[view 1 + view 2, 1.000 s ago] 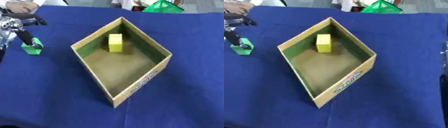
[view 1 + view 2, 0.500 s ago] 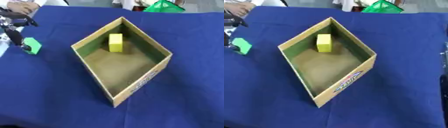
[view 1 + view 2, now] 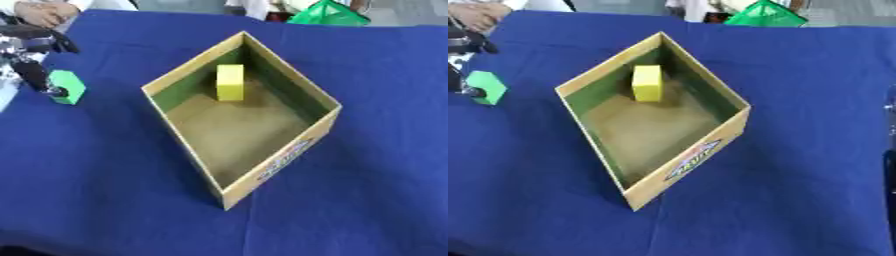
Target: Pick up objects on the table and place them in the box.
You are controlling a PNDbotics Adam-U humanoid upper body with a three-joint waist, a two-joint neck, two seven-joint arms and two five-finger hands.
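Left eye view: left hand [image 3: 33,75] pinching green block [image 3: 67,86] at desk's [image 3: 376,100] left edge, well apart from box [image 3: 289,155]; yellow block [image 3: 230,82] already inside; risk: block slips from fingertip pinch during carry; right hand unseen.

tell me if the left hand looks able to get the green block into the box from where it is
Probably yes. The left hand already pinches the green block at the table's left edge, and only bare blue cloth lies between it and the box. The box is open-topped, with just a yellow block near its far corner.
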